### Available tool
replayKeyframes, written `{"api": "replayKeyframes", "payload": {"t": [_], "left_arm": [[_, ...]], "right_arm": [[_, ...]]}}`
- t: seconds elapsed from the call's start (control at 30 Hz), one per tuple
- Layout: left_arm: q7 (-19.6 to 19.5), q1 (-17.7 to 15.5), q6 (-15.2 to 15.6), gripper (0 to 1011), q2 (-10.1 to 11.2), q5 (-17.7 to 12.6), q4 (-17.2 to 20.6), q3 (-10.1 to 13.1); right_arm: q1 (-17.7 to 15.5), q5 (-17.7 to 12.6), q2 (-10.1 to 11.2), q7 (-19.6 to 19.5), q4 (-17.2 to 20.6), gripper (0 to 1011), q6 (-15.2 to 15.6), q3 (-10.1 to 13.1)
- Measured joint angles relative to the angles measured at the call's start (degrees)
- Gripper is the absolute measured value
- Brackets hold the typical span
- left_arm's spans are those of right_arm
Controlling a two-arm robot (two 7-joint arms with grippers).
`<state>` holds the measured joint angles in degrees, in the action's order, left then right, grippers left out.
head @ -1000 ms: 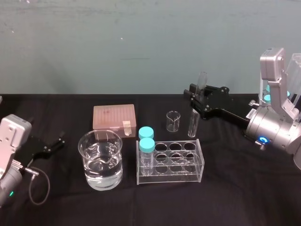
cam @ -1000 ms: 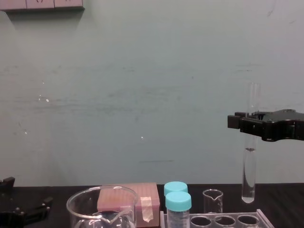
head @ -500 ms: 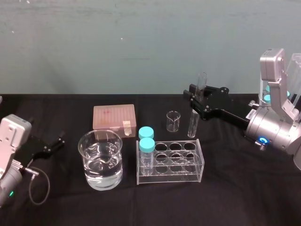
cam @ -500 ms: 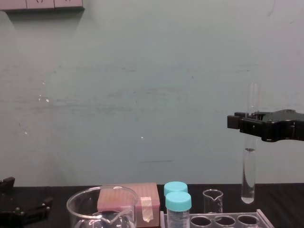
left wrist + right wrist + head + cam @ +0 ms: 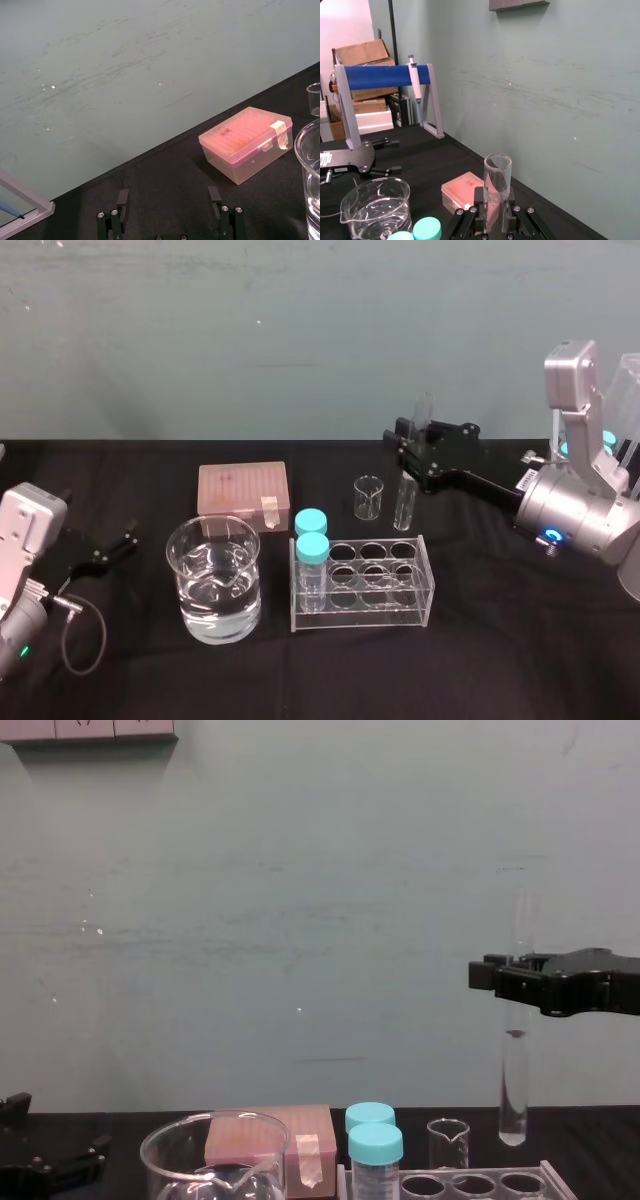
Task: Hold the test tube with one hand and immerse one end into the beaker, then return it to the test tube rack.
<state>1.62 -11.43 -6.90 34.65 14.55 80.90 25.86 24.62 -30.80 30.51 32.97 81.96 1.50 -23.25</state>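
My right gripper (image 5: 409, 453) is shut on the test tube (image 5: 406, 506), holding it upright in the air behind the test tube rack (image 5: 364, 585). In the chest view the test tube (image 5: 513, 1070) hangs with its rounded bottom above the rack (image 5: 480, 1184), the black gripper (image 5: 512, 976) clamped around its upper half. The right wrist view looks down on the tube's open mouth (image 5: 497, 172) between the fingers (image 5: 468, 220). The large beaker (image 5: 215, 580), partly filled with clear liquid, stands left of the rack. My left gripper (image 5: 100, 550) rests open at the table's left side.
Two turquoise-capped vials (image 5: 311, 540) sit in the rack's left end. Behind the rack stands a small narrow beaker (image 5: 368, 497), and a pink box (image 5: 243, 490) lies behind the large beaker. A pipette stand with a blue bar (image 5: 385, 77) stands far left.
My right gripper has carried the test tube slightly to the left. The left arm has not moved.
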Motion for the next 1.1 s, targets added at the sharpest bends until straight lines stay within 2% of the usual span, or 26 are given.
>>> {"api": "replayKeyframes", "payload": {"t": [0.63, 1.1], "left_arm": [[0.00, 0.00, 0.00, 1000, 0.00, 0.00, 0.00, 0.00], [0.00, 0.00, 0.00, 1000, 0.00, 0.00, 0.00, 0.00]], "right_arm": [[6.53, 1.33, -2.91, 3.58, -4.15, 242, -0.85, -3.39], [11.38, 1.25, -5.35, 7.80, -6.80, 241, -2.21, -6.72]]}}
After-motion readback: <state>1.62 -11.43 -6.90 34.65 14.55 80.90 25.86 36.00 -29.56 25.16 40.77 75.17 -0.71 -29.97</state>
